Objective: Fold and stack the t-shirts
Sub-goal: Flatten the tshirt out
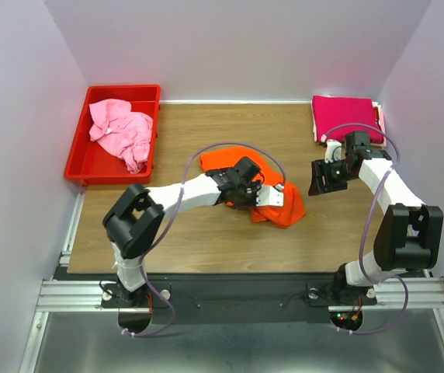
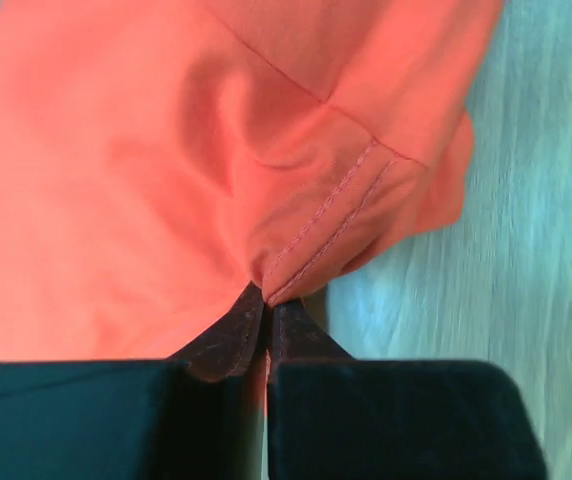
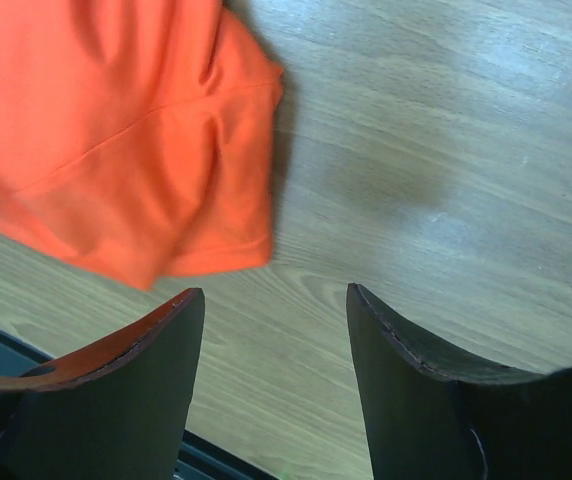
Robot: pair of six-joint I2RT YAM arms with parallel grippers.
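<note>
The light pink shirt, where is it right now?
In the top view, the light pink shirt lies crumpled inside the red bin at the far left of the table.

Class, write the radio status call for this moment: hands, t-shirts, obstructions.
Left hand shut on orange t-shirt hem. Right hand open, empty, above the table beside it. Shirt crumpled mid-table, not folded. Nothing blocking.
</note>
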